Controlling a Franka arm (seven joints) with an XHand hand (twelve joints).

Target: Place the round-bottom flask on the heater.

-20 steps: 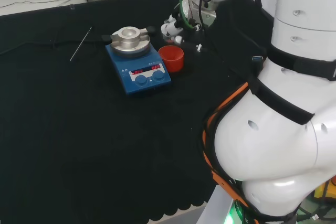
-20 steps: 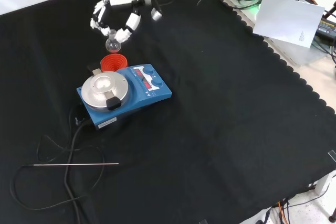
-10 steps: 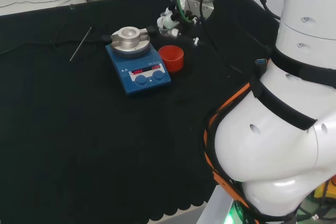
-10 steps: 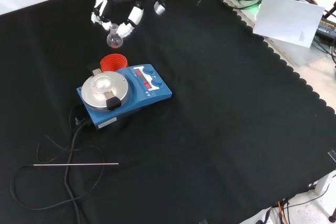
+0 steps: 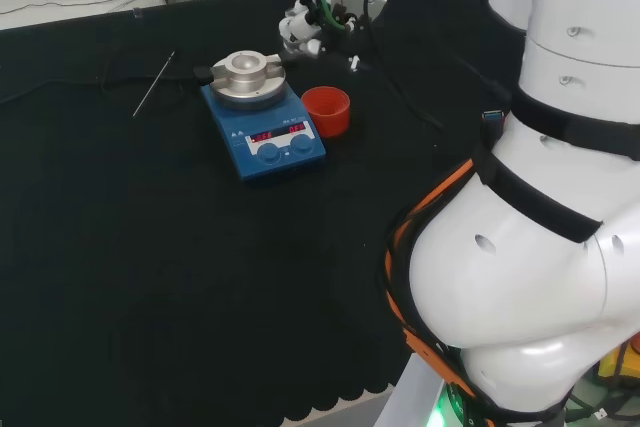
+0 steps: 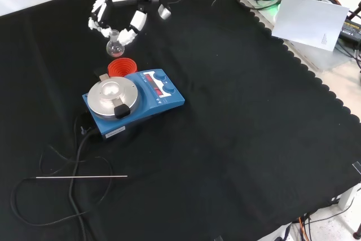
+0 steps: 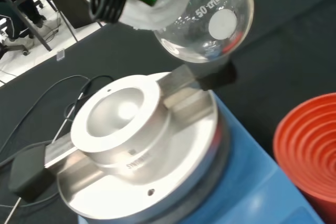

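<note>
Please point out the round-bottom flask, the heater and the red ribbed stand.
round-bottom flask (image 7: 210, 24), wrist view, on its glass bulb.
heater (image 6: 163, 95), front view, on its blue body.
red ribbed stand (image 5: 326, 110), head view, on its outer wall.

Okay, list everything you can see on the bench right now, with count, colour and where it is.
flask: one, clear, held in the air beyond the red ring in the front view
heater: one, blue with a silver top, on the cloth
red ring: one, red ribbed stand, beside the heater
rod: one, thin metal, lying near the cable
cable: one, black, running from the heater
cloth: one, black, covering the bench
arm: one, white
hand: one, black and white, curled round the flask
</note>
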